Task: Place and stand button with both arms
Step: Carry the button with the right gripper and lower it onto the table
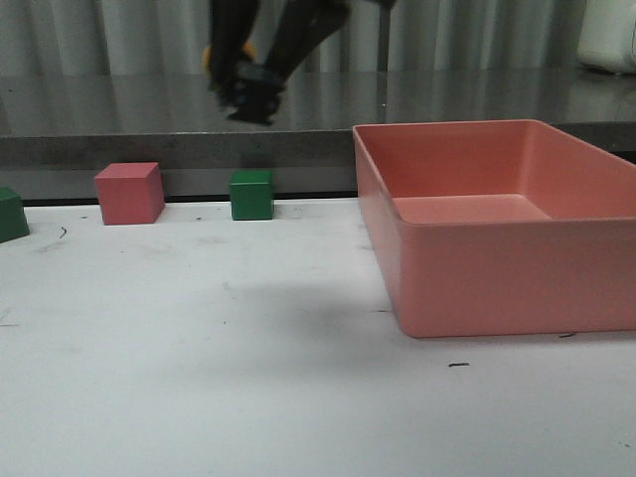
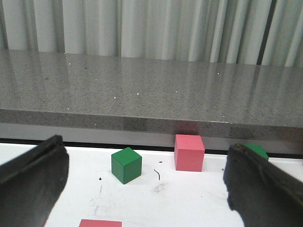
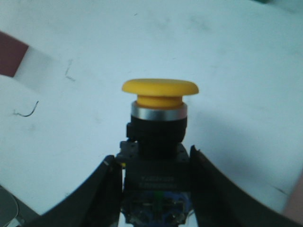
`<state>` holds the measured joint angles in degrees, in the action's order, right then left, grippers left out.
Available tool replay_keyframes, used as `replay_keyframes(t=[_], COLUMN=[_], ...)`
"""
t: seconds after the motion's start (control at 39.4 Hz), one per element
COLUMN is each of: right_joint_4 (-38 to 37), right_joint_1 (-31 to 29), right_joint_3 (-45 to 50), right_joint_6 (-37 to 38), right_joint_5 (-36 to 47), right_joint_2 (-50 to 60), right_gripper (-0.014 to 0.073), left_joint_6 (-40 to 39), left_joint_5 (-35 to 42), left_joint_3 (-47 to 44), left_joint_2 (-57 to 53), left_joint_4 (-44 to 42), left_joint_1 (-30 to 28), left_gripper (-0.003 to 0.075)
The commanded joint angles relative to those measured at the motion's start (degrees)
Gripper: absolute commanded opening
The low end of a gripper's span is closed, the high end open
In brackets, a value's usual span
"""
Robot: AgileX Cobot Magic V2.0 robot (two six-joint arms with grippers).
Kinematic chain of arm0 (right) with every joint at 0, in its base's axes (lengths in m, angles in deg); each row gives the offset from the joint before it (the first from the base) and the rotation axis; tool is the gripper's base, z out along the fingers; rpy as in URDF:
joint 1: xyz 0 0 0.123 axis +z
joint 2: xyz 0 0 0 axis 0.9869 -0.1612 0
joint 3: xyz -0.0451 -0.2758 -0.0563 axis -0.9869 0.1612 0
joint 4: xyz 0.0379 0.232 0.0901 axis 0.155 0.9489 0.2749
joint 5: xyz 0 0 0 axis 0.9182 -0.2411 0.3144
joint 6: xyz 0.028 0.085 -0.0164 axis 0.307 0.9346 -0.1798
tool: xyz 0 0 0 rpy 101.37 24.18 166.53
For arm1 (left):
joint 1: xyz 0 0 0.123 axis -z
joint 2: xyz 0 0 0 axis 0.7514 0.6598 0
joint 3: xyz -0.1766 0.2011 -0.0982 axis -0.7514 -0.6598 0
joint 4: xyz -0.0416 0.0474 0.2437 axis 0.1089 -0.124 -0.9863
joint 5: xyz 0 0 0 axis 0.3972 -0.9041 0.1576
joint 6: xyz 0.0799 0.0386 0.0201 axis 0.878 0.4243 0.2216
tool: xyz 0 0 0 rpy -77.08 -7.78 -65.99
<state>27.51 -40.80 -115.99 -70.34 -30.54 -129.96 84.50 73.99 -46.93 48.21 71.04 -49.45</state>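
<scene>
- Right tool [image 3: 156, 189] pinches the button [image 3: 158, 137] by its black base, yellow cap clear of the fingers.
- Left tool [image 2: 147, 189] spread wide, holding nothing, above the bench [image 2: 189, 203].

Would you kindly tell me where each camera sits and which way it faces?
Front: low over the white table, facing forward; the right hand hangs blurred above.
Left wrist: behind the open left hand, facing the grey ledge.
Right wrist: faces down past the button it grips.
Front and left wrist share the pink cube.
</scene>
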Motion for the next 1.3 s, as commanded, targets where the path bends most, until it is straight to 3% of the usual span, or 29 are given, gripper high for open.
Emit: replay_keyframes(t=[0.0, 0.2, 0.43, 0.94, 1.02, 1.19, 1.27], right_joint_4=[1.25, 0.71, -7.43, -7.16, -7.16, -7.16, -7.16], right_joint_1=[2.78, 4.80, 4.21, 4.21, 4.21, 4.21, 4.21], right_joint_3=[-6.02, -13.56, -15.43, -15.43, -15.43, -15.43, -15.50], right_joint_6=[1.00, 5.60, 17.32, 17.56, 17.56, 17.56, 17.56], right_joint_5=[1.45, -1.62, -4.68, -2.73, -2.79, -2.79, -3.40], right_joint_2=[-1.78, -10.62, -16.44, -21.25, -21.33, -21.26, -20.85], right_gripper=[0.0221, 0.0221, 0.0221, 0.0233, 0.0274, 0.0491, 0.0528], left_joint_6=[-0.09, -0.09, -0.09, -0.09, -0.09, -0.09, -0.09], left_joint_5=[4.37, 4.37, 4.37, 4.37, 4.37, 4.37, 4.37], left_joint_3=[2.08, 2.08, 2.08, 2.08, 2.08, 2.08, 2.08], left_joint_2=[0.70, 0.70, 0.70, 0.70, 0.70, 0.70, 0.70], left_joint_4=[-0.08, -0.08, -0.08, -0.08, -0.08, -0.08, -0.08], left_joint_1=[0.31, 0.31, 0.31, 0.31, 0.31, 0.31, 0.31], left_gripper=[0.0640, 0.0640, 0.0640, 0.0640, 0.0640, 0.0640, 0.0640])
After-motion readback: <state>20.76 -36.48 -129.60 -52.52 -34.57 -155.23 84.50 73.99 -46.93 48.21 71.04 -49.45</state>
